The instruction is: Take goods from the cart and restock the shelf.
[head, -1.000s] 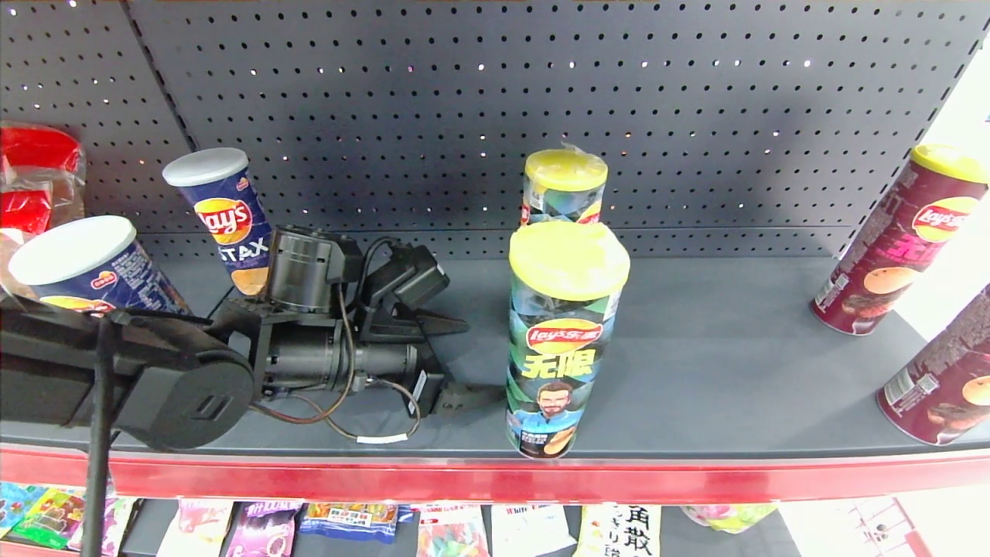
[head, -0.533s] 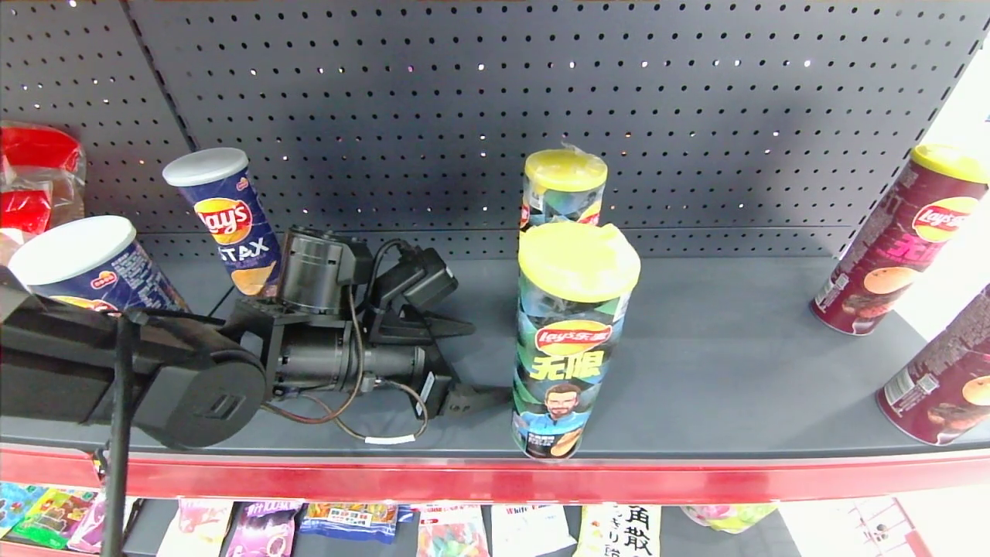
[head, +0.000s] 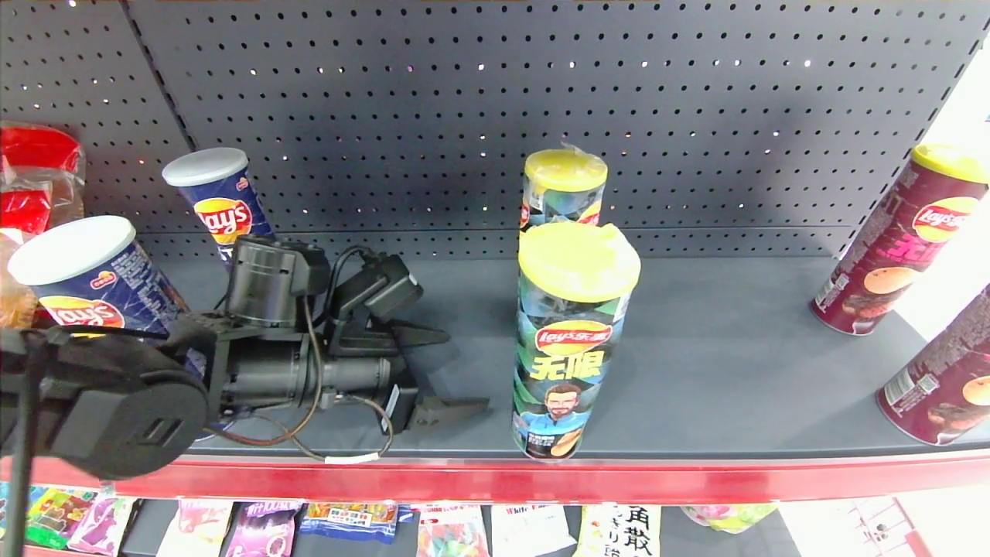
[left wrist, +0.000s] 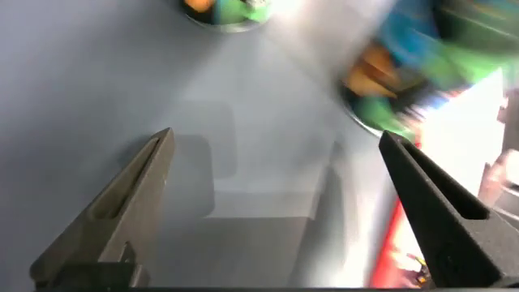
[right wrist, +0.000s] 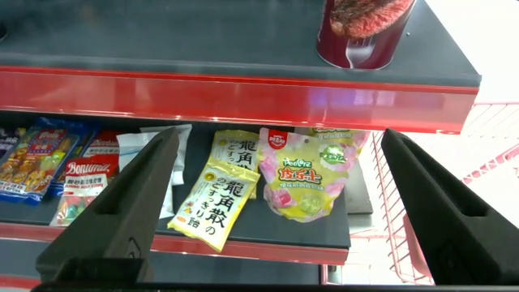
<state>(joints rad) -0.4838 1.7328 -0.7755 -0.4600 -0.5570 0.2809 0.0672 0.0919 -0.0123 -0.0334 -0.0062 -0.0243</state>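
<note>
- Tall green-and-blue cardboard can with yellow lid [head: 568, 348], centre of the head view: is bearing a red oval logo with white lettering, and yellow characters beneath it.
- Dark-blue can with white lid [head: 220, 209], upper left: is showing a red-and-yellow round logo above white capitals.
- Maroon can with yellow lid [head: 901, 240], right edge: is carrying a similar round logo.
- Yellow flat packets [right wrist: 215, 199], middle of the right wrist view: are displaying black characters.
- Pink-and-green pouch [right wrist: 304, 182], just beside them: is showing a red label.
</note>
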